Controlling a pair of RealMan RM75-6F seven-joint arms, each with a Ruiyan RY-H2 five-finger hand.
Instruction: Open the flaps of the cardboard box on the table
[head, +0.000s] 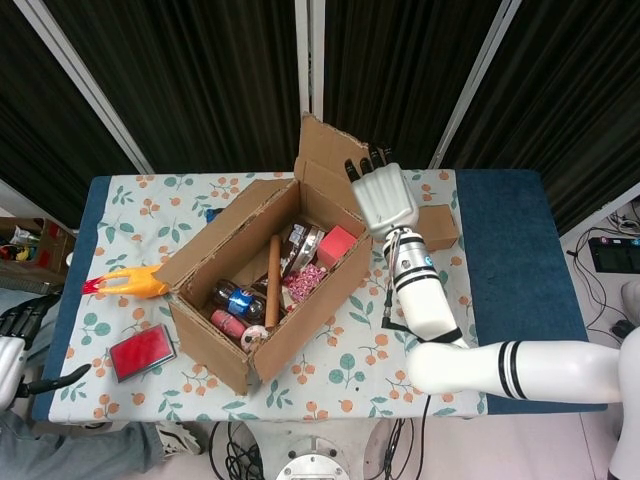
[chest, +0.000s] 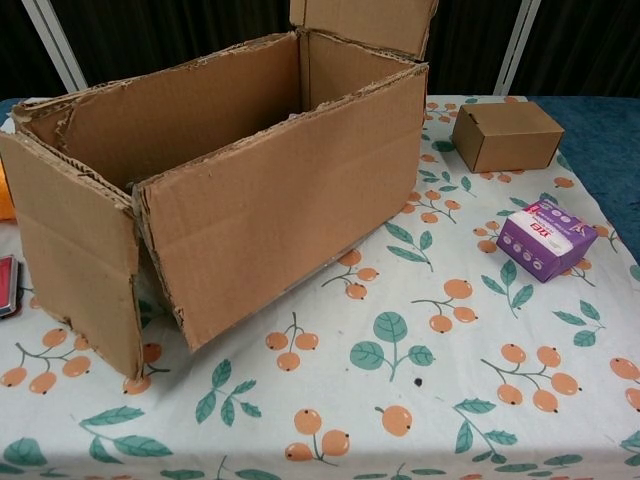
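Cardboard box (head: 265, 285) flaps are the matter here, and the far end flap (head: 325, 150) is the one engaged. The right hand (head: 385, 198) is seen from its back, fingers extended by the inner face of that flap; no grasp is visible, and actual contact cannot be confirmed. The flap stands upright just left of the hand, toward the box's far end. The box lies mid-table (head: 500, 260), long axis running diagonally from near-left to far-right, with the flap at the near-left end (chest: 70, 265) folded down outside. The left hand (head: 18, 335) is glimpsed well off at the table's left edge, its pose unreadable, so the right is judged far nearer.
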